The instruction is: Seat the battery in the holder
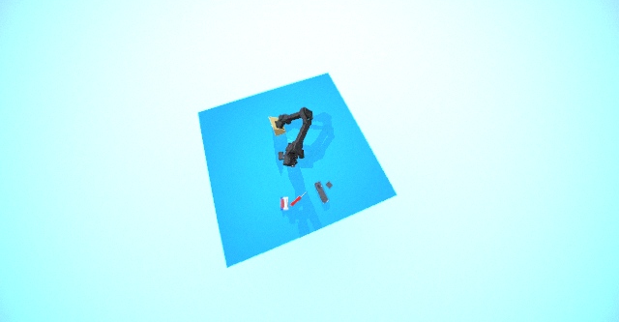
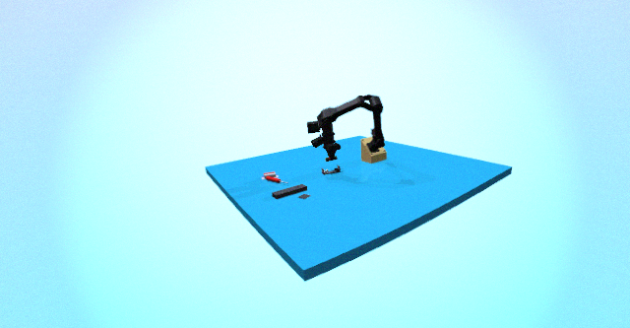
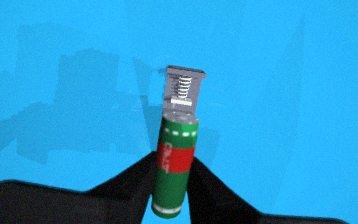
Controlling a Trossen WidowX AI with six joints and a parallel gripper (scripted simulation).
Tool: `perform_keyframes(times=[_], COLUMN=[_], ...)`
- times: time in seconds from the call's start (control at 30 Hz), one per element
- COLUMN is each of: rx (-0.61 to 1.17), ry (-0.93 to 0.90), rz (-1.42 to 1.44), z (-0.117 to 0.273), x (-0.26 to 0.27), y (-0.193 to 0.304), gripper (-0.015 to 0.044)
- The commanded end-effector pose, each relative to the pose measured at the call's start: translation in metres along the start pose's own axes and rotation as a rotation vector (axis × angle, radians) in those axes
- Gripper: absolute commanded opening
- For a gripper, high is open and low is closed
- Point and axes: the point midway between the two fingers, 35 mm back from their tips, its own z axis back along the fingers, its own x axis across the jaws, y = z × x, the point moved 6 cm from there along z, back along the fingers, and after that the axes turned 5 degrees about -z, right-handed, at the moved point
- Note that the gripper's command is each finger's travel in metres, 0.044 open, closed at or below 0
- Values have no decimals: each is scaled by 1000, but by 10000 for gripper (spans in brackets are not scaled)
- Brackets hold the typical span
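item: battery, green with a red band, sitting clamped between the end effector fingers, lifted off the blue tabletop.
item: holder, grey, spring showing, lying on the tabletop below; in the wrist view it is sitting at 12 o'clock from the end effector, just beyond the battery's far end.
axis: battery's long axis is running roughly 12 to 6, leaning slightly toward 1, nearly in line with the holder.
judgement: lowering is calling for squaring that small tilt; which battery end is facing the spring cannot be told.
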Motion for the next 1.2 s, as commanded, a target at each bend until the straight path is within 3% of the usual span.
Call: perform_keyframes(times=[0.0, 0.27, 1.17], rx=[66, 196, 348], ry=[8, 14, 13], rz=[1, 1, -36], z=[-11, -32, -45], x=[-1, 0, -1], y=[-3, -7, -22], gripper=[67, 67, 67])
